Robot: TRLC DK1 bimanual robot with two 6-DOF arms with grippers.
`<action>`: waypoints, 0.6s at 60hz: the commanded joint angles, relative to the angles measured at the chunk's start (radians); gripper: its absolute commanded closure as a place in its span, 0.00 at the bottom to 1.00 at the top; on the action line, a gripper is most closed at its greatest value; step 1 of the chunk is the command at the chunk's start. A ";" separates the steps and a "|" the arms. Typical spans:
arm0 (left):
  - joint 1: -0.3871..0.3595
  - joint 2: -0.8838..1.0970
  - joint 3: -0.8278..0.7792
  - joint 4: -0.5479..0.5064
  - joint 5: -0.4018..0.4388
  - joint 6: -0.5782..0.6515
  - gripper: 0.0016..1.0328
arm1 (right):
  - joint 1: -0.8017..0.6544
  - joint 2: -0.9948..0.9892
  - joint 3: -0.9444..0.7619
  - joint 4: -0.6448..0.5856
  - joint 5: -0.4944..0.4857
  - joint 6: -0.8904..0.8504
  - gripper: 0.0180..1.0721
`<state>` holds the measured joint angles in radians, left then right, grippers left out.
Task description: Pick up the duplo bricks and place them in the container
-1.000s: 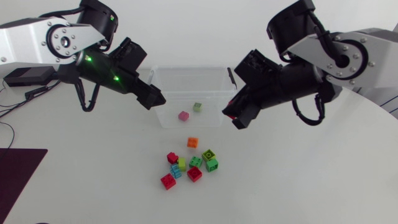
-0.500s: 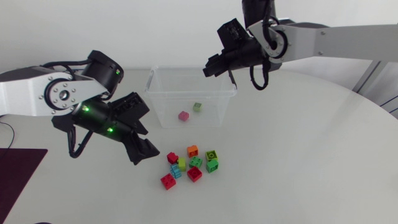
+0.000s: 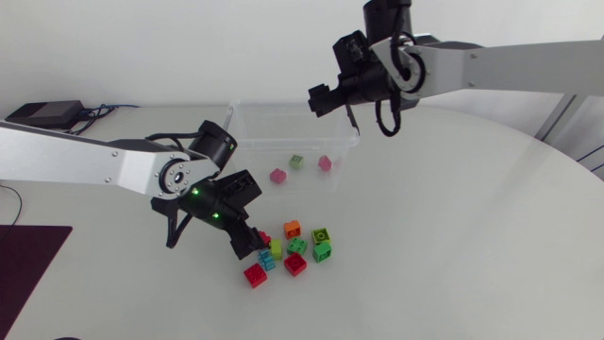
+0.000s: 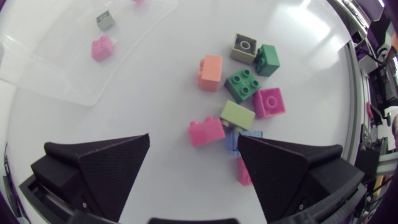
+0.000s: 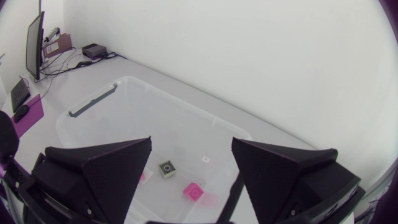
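Head view: studded blocky bricks [image 3: 295,263] cluster near the clear-walled container [image 3: 255,161].

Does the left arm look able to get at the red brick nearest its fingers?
Probably yes: the left gripper is open with the red brick ahead of its fingers, uncovered, though a yellow-green brick abuts it.

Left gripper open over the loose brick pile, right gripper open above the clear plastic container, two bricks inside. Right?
Wrong count. Head view shows three bricks in the clear plastic container: a pink brick, a green brick, a second pink brick. Rest holds: left gripper open over the loose brick pile, right gripper open above the container.
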<state>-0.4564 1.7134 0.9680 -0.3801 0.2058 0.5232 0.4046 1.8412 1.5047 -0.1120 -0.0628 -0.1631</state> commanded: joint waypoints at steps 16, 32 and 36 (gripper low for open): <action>-0.050 0.103 -0.015 0.118 -0.072 -0.040 0.04 | -0.075 -0.304 -0.368 0.034 -0.072 0.023 0.05; -0.061 0.140 -0.025 0.124 -0.075 -0.034 0.49 | -0.012 -0.428 -0.584 -0.018 -0.180 -0.019 0.05; -0.056 0.143 -0.029 0.124 -0.075 -0.032 0.78 | 0.023 -0.438 -0.627 -0.034 -0.183 -0.035 0.05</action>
<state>-0.5117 1.8320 0.9638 -0.2592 0.1326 0.4973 0.3946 1.4250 0.9272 -0.1307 -0.2337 -0.1761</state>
